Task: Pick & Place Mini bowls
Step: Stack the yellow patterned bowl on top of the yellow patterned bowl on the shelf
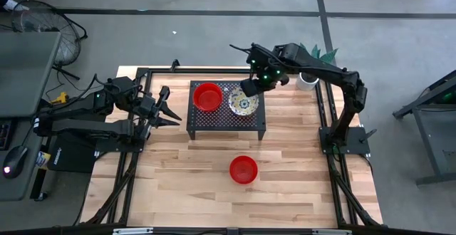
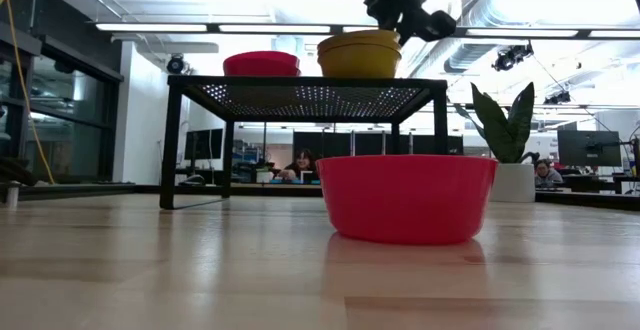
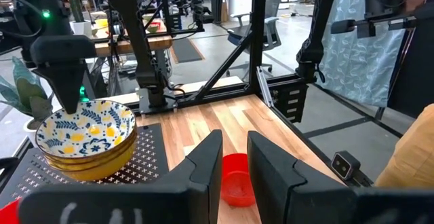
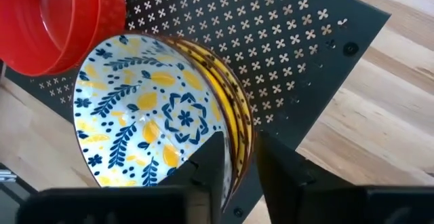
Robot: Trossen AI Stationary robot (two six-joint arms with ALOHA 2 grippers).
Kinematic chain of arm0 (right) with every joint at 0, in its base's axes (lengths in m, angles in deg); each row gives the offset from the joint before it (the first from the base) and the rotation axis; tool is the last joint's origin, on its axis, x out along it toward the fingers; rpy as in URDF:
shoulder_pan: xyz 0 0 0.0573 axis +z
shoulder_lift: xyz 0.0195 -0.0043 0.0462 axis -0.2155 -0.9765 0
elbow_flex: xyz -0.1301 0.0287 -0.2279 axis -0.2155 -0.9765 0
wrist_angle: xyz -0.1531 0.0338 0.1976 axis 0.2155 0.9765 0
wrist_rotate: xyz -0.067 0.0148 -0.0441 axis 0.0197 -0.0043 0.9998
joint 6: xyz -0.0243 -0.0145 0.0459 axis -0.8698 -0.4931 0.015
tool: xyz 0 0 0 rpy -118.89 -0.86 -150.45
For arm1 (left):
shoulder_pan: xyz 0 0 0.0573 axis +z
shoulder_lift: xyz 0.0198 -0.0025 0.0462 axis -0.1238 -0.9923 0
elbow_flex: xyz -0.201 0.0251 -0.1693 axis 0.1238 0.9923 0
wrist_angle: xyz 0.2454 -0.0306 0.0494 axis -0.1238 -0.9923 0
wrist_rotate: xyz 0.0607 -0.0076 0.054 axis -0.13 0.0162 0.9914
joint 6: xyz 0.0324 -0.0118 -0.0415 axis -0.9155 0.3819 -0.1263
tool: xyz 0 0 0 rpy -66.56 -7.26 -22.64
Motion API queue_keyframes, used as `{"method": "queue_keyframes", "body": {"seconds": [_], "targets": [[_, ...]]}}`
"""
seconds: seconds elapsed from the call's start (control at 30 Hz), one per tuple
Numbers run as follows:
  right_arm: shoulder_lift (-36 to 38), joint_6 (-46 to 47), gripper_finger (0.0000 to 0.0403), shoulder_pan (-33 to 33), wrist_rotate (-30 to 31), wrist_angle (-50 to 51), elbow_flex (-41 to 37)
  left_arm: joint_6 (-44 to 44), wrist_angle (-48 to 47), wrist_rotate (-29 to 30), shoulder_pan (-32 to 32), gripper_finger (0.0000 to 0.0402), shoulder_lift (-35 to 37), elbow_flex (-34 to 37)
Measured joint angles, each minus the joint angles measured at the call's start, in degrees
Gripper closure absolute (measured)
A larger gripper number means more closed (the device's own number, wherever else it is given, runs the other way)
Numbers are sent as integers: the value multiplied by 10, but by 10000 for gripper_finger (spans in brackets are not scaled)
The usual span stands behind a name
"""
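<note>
A stack of cream-yellow mini bowls with a blue floral inside stands on a black perforated stand, beside stacked red mini bowls. Another red mini bowl rests on its base on the table nearer the front; it also shows in the low view. My right gripper is above the patterned stack's far rim and is part open. My left gripper hangs left of the stand, part open and empty. My right gripper straddles the far rim of the patterned stack, one finger inside the top bowl and the other outside. The fingers come from above, slanting down from the table's far side. The stack sits upright on the stand. Which bowl the outer finger is beside, I cannot tell.
A small white pot with a green plant stands at the far right, close behind my right arm. Black frame rails run along the table's left and right sides. Bare wood lies around the front red bowl.
</note>
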Motion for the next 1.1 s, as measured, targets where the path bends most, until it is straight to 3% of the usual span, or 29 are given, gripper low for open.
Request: {"method": "queue_keyframes", "body": {"seconds": [0.3, 0.5, 0.6, 0.77, 0.97, 1.1], "targets": [[37, -29, 305, -29, -2, -35, 0, 4, 0, 0, 0, 337, 0, 0], [84, -137, 306, -20, 77, -46, 0, 9, -1, 0, 0, 337, 0, 0], [102, -180, 325, 1, 110, -46, 0, 12, -2, 0, 0, 337, 0, 0], [118, -231, 394, 30, 120, -40, 0, 13, -2, 0, 0, 337, 0, 0], [120, -266, 401, 42, 134, -28, -2, 14, -2, 3, 0, 337, 0, 0], [144, -284, 402, 46, 109, -89, -72, 14, -2, 7, 0, 337, 0, 0]]}}
